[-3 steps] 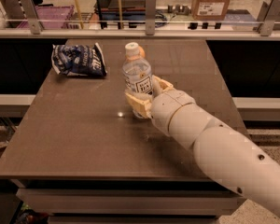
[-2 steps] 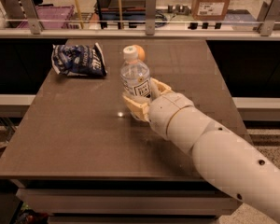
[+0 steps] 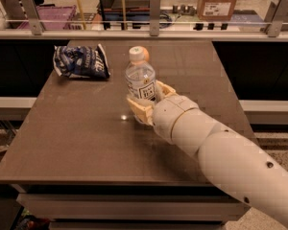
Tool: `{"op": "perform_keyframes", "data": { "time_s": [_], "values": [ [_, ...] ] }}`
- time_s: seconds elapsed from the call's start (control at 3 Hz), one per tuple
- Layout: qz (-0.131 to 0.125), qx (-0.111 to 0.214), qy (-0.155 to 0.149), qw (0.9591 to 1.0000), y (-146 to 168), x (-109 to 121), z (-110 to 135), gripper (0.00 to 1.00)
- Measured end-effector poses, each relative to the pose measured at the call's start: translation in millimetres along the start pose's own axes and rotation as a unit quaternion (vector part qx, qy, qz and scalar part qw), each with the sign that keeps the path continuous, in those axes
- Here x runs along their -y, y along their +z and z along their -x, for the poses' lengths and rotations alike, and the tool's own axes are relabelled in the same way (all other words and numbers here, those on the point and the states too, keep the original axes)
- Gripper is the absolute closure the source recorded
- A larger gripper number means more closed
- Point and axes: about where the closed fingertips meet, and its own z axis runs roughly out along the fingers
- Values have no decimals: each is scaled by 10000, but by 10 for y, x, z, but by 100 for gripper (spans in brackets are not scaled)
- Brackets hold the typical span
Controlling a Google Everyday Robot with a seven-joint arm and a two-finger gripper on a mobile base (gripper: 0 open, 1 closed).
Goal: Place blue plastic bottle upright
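Note:
The blue plastic bottle (image 3: 140, 75) is clear with a white cap and a white label. It stands upright near the middle of the brown table (image 3: 86, 143), its base at or just above the tabletop. My gripper (image 3: 149, 101) reaches in from the lower right and its tan fingers (image 3: 140, 110) are opening around the bottle's lower half. The bottle's base is hidden behind the fingers.
A crumpled dark blue-and-white snack bag (image 3: 80, 61) lies at the table's back left. A railing with metal posts (image 3: 155, 7) runs behind the table. A cardboard box (image 3: 219, 1) and shelves stand beyond it. The white arm (image 3: 221, 162) crosses the table's right front.
The bottle, between my gripper's fingers, has moved slightly left and now stands a little straighter. The snack bag has not moved.

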Motion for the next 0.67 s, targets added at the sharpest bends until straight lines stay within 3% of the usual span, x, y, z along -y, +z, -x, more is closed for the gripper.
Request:
{"op": "perform_keyframes", "data": {
  "time_s": [0.67],
  "values": [
    [15,2,-31,10000,7,-28,22,36]
  ]
}}
